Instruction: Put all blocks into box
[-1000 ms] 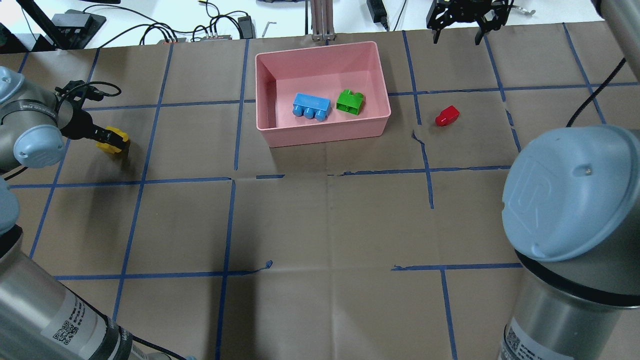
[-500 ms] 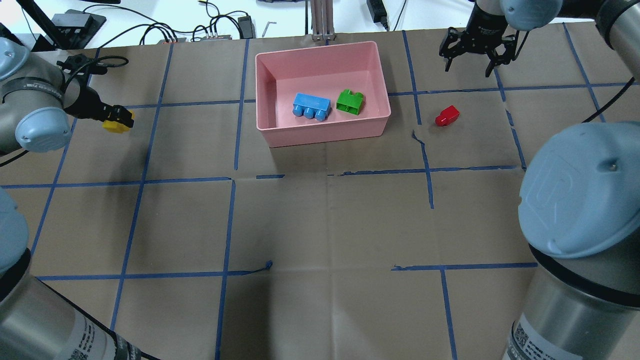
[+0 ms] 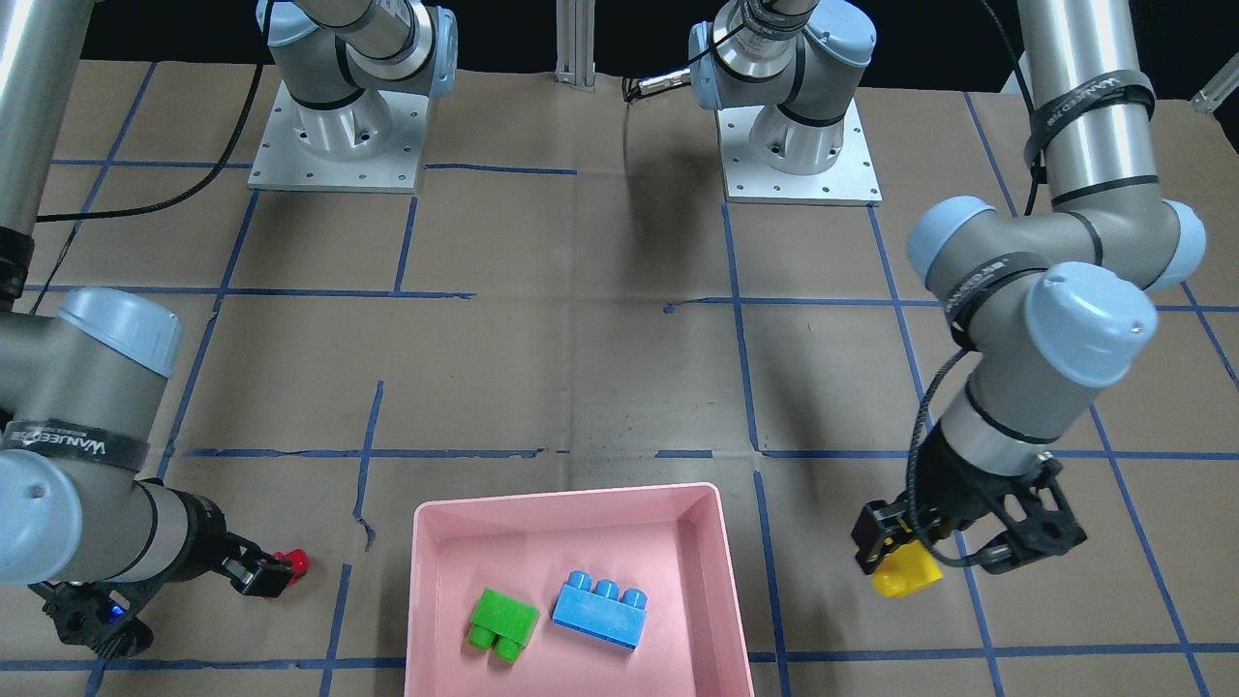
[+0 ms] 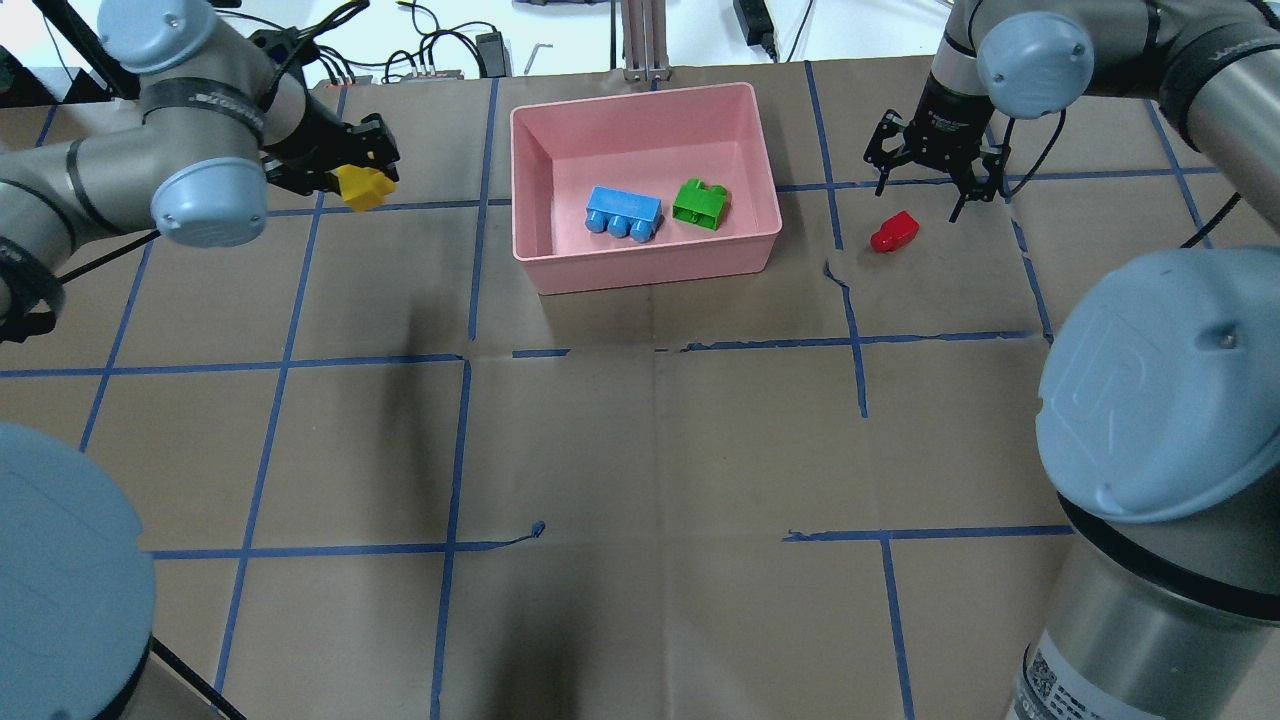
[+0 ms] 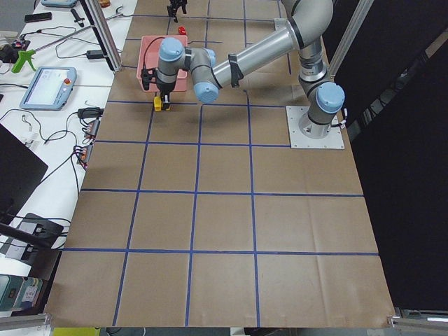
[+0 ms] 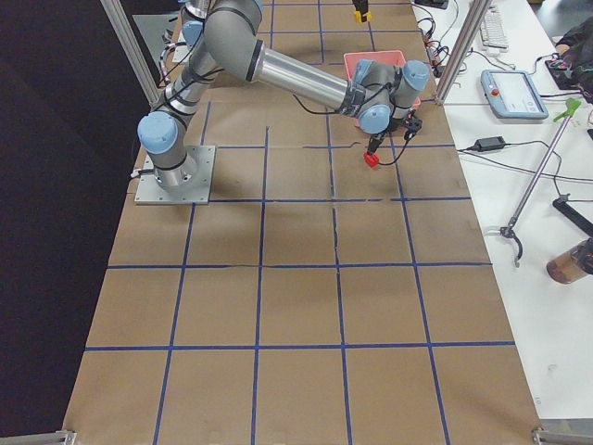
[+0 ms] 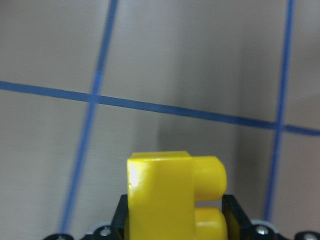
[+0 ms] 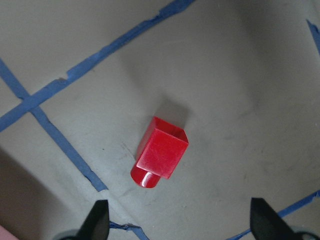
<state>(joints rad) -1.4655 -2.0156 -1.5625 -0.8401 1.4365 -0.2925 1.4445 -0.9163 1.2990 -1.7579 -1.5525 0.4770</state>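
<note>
The pink box (image 4: pixel 640 272) stands at the far middle of the table. The blue block (image 4: pixel 622 213) and the green block (image 4: pixel 700 203) lie inside it. My left gripper (image 4: pixel 362 185) is shut on the yellow block (image 7: pixel 172 195) and holds it above the table, left of the box. The red block (image 4: pixel 893 232) lies on its side on the table right of the box. My right gripper (image 4: pixel 922 195) is open and hovers just beyond the red block; in the right wrist view the red block (image 8: pixel 161 157) sits ahead of the spread fingers (image 8: pixel 97 225).
Cables, power bricks and an aluminium post (image 4: pixel 645 40) lie beyond the table's far edge. The two arm bases (image 3: pixel 334 126) stand on the robot's side. Blue tape lines grid the brown table cover.
My left gripper has carried the yellow block up and to the right, towards the box. My right gripper has moved in from the far edge to just over the red block.
</note>
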